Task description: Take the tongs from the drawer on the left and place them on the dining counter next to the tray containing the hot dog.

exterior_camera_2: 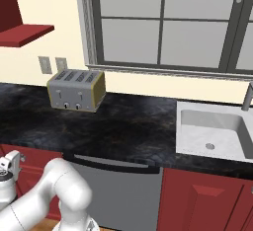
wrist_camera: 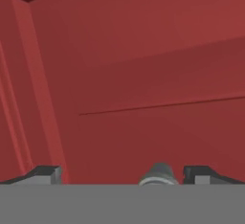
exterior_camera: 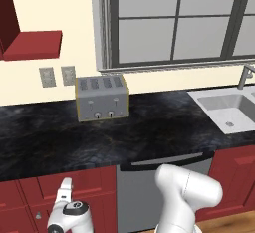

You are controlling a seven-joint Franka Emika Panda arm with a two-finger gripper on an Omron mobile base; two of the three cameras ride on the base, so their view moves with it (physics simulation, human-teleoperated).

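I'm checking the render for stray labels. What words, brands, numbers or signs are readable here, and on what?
None: no readable text anywhere.
Toaster: knobs and levers on its front, no brand or markings legible.
Wall outlets: plain plates, no lettering.
Dishwasher: blank front.
Drawer: plain red panel.

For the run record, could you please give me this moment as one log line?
stage: reaching for drawer | claw: open, knob between tips, not gripped | drawer: shut | tongs: unseen
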